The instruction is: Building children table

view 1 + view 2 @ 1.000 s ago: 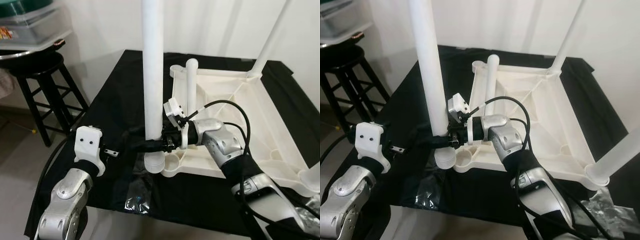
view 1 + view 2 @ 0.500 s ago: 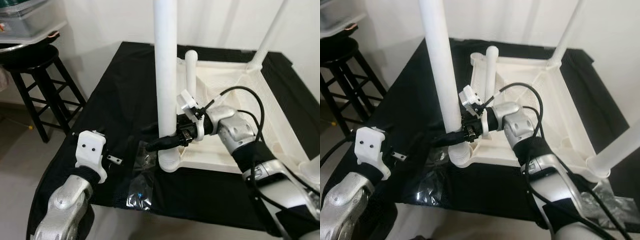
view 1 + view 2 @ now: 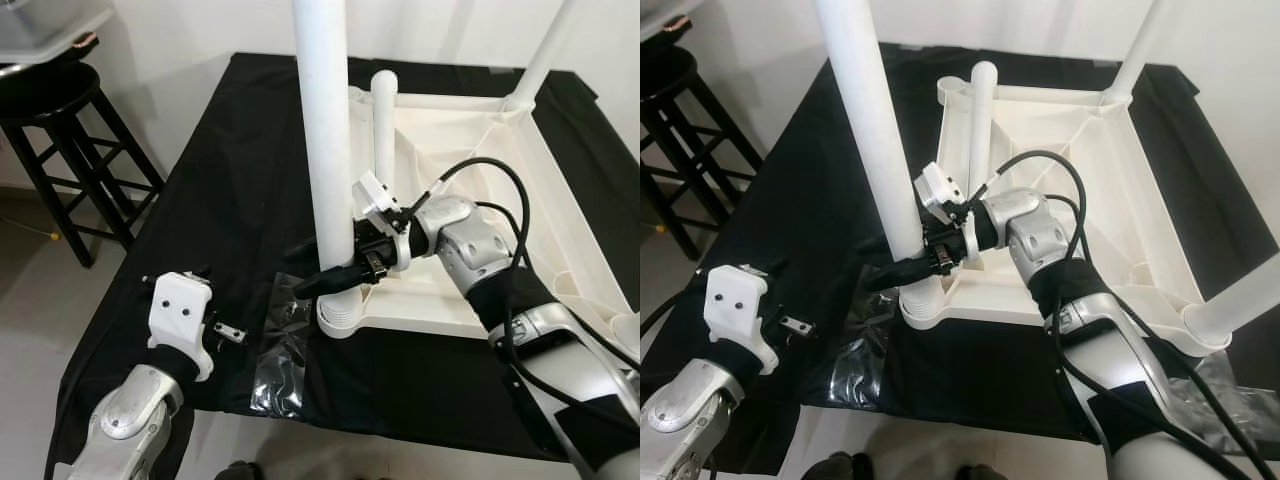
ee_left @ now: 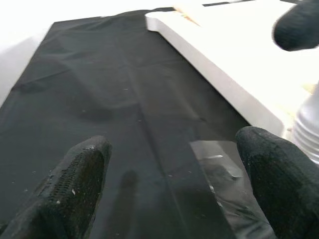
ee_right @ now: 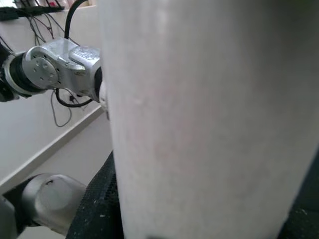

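Note:
The white tabletop (image 3: 470, 190) lies upside down on a black cloth. A tall white leg (image 3: 325, 140) stands slightly tilted, its ribbed end (image 3: 340, 315) at the top's near-left corner. My right gripper (image 3: 320, 268) is shut on this leg just above the ribs; in the right wrist view the leg (image 5: 209, 114) sits between the fingers (image 5: 94, 209). The left gripper (image 4: 174, 149) hovers open over the cloth near the table's front-left edge, left of the leg, holding nothing. Another leg (image 3: 383, 120) lies loose on the tabletop's left side and one (image 3: 540, 50) stands at the far right.
A clear plastic bag (image 3: 280, 350) lies on the cloth between my left gripper and the tabletop's corner. A black stool (image 3: 60, 110) stands to the left of the table. A further leg (image 3: 1240, 300) rises at the near-right corner.
The left gripper stayed empty near the front edge. The right gripper carried the leg's ribbed end onto the corner. The camera has shifted too.

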Robot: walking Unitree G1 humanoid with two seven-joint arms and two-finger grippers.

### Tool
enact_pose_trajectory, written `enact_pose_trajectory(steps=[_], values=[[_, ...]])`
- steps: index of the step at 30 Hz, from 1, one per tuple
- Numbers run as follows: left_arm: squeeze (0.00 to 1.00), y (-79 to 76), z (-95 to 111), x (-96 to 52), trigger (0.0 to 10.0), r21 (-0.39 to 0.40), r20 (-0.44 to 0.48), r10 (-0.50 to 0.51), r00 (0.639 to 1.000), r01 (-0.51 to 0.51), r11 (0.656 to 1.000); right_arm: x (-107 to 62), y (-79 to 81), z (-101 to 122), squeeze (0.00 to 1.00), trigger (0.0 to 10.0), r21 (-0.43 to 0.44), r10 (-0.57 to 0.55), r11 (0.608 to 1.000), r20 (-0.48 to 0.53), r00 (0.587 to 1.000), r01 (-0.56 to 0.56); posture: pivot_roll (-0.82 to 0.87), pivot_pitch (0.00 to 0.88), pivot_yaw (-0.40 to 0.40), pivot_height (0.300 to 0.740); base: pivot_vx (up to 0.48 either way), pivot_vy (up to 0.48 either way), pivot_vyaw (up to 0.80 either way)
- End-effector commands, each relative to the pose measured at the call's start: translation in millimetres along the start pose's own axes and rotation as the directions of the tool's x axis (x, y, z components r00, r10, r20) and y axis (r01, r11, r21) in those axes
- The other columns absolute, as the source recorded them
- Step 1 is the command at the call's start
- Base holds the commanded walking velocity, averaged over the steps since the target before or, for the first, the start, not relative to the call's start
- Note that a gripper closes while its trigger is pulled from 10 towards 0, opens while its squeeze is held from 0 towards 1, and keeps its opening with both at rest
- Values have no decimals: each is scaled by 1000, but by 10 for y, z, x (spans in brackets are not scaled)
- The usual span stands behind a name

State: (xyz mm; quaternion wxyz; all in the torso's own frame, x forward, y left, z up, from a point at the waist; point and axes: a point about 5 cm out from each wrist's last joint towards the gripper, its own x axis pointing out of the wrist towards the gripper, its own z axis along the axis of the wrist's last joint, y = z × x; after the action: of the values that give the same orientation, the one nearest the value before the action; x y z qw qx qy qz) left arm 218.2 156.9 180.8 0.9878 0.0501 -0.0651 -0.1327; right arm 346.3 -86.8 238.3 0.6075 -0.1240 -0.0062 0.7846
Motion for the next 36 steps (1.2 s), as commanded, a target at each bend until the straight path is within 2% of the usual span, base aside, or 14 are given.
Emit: enact_pose_trajectory(steps=[1, 7, 19, 26, 31, 32, 36], values=[[0, -7, -10, -43, 10000, 6, -23, -12, 1000, 12, 1000, 4, 3, -68, 0, 10000, -10, -4, 1000, -26, 1000, 4, 122, 277, -38, 740, 0, 0, 0], [0, -10, -1, -87, 10000, 6, -32, -10, 999, 10, 1000, 33, 10, -101, 0, 10000, -27, -3, 1000, -22, 1000, 3, 127, 287, -33, 740, 0, 0, 0], [0, 2, -3, -156, 10000, -13, -61, -4, 998, 3, 1000, 57, 199, -254, 0, 10000, -95, 69, 992, -107, 992, -80, 123, 304, -30, 740, 0, 0, 0], [0, 3, -2, -155, 10000, -16, -63, -3, 998, 2, 1000, 46, 201, -256, 0, 10000, -99, 58, 993, -93, 994, -67, 121, 304, -32, 740, 0, 0, 0], [0, 2, -2, -147, 10000, -25, -66, -3, 998, 2, 1000, -30, 189, -240, 0, 10000, -27, 23, 999, -12, 1000, -23, 115, 302, -32, 740, 0, 0, 0], [0, -1, -2, -145, 10000, -28, -67, -5, 998, 3, 1000, -75, 155, -230, 0, 10000, 29, -2, 1000, 29, 1000, 1, 115, 300, -32, 740, 0, 0, 0], [0, -2, -2, -145, 10000, -29, -67, -5, 998, 3, 1000, -90, 142, -228, 0, 10000, 47, -10, 999, 42, 999, 8, 115, 300, -32, 740, 0, 0, 0]])
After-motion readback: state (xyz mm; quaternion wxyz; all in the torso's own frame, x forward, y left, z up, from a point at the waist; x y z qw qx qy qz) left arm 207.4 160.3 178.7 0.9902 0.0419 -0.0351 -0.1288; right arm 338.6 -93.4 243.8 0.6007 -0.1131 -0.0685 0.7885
